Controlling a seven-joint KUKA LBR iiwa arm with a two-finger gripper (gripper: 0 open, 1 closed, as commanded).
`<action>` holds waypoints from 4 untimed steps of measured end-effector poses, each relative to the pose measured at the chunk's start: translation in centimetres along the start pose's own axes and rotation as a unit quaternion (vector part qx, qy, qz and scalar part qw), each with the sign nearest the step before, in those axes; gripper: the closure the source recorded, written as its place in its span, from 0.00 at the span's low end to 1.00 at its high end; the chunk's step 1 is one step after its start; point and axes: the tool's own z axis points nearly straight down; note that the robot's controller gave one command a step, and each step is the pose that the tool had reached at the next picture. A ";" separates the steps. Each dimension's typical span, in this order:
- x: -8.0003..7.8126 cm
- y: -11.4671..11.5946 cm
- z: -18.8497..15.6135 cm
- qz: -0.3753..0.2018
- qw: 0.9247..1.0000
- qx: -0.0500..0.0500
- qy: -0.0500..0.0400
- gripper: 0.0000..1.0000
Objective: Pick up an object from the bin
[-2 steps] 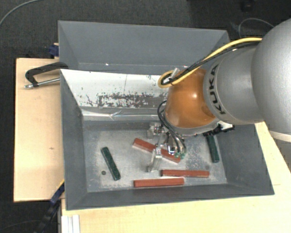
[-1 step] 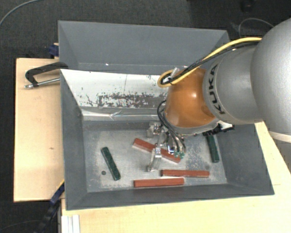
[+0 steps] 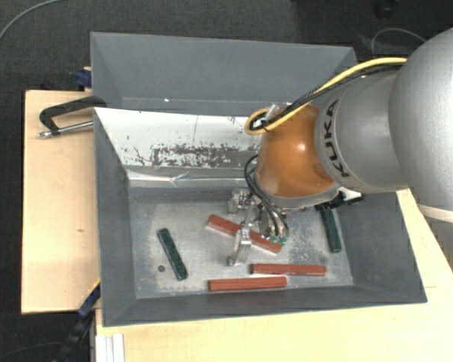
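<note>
Your gripper (image 3: pixel 242 246) sits low over the middle of the bin (image 3: pixel 113 202) floor, right on top of the tilted red bar (image 3: pixel 223 225). Open or closed: you cannot tell, because the orange wrist cover (image 3: pixel 291 157) and the arm body block the view from above. Nothing shows as held, so don't log a grasp.

Key relation: the tilted red bar's long axis runs from upper left to lower right in the camera view and passes under the gripper. Its left end pokes out clear, and its right end shows just past the gripper. So the bar lies directly below, not off to one side. Judgement: the coming move is a close-and-lift, not sideways travel, and the closing line should cross that diagonal.

Neighbours: the front red bar (image 3: pixel 247 283) and the short red bar (image 3: pixel 287 269) lie flat along the near wall, close by but apart from the gripper. The left green bar (image 3: pixel 171 253) is well apart. The right green bar (image 3: pixel 331 228) sits beside the arm.
</note>
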 end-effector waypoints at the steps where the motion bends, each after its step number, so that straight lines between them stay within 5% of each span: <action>1: -0.1 0.1 -0.1 0.000 1.000 0.000 0.000 0.00; 2: -0.1 0.1 -0.1 0.000 1.000 0.000 0.000 1.00; 3: -0.4 0.3 -8.0 0.000 1.000 -0.001 -0.005 1.00; 4: -0.5 0.4 -8.2 0.000 1.000 0.000 -0.001 1.00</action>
